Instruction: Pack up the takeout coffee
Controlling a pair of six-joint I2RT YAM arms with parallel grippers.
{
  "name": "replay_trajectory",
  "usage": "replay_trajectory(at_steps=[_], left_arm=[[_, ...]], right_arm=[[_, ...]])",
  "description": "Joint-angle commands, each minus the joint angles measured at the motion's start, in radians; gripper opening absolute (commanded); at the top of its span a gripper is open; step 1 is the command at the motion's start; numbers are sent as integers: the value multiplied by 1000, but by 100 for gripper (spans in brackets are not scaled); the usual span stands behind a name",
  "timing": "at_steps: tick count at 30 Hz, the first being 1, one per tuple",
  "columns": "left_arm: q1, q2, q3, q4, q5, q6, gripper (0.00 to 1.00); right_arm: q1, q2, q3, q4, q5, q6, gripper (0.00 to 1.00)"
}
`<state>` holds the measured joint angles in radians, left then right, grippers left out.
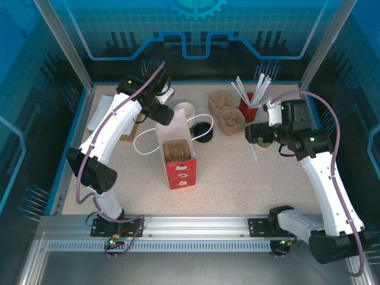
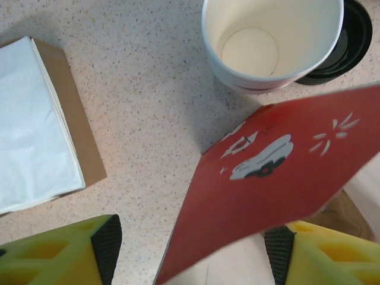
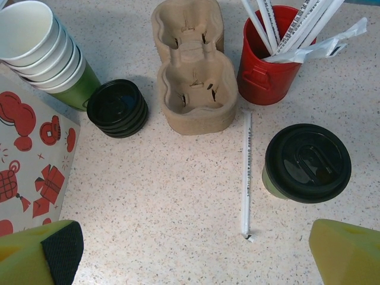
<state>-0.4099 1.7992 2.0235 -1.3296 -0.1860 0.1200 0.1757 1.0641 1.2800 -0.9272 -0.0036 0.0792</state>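
A red paper bag (image 1: 180,169) with white cord handles is seen standing open nearest the arms' bases, a brown moulded-pulp cup carrier (image 1: 179,149) seated inside. To the bag's right, well apart from it, the takeout coffee (image 3: 306,163), a small olive-green paper cup under a round black plastic lid, is pictured upright on the speckled table (image 3: 166,196). The right gripper (image 3: 196,255) is poised just short of it, jaws spread wide and empty. One wrapped white straw (image 3: 246,172) lies just beside the cup, on its bag side. At the bag's far rim the left gripper (image 2: 193,240) is parted, its fingers astride the red wall, which is not pinched.

The cup sits off-centre, toward the right finger, so it could be shoved or tipped when the jaws close. The lid could be popped by a squeeze placed too high. The loose straw could be dragged along. The light bag could be toppled, or its mouth folded shut, by a nudge from either arm.

Counted:
- One lidded coffee, one bag and one loose straw.
- Two pulp carriers, the second carrier (image 3: 196,71) lying beyond the bag.
- One stack of black lids (image 3: 117,108) just beyond the bag.
- One stack of roughly five lidless cups (image 3: 41,47).
- One red cup of straws (image 3: 270,56).
- One napkin pile (image 2: 35,124) to the bag's left.
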Motion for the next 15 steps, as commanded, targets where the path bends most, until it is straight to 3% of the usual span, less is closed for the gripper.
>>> replay_trajectory(at_steps=[1, 10, 15], left_arm=[[8, 25, 56, -21, 17, 50, 55], [7, 8, 55, -41, 20, 22, 14], [6, -20, 47, -58, 52, -18, 6]], right_arm=[[-18, -9, -5, -20, -10, -25, 100], [-21, 0, -2, -22, -13, -26, 100], [-21, 7, -4, -21, -16, -25, 100]])
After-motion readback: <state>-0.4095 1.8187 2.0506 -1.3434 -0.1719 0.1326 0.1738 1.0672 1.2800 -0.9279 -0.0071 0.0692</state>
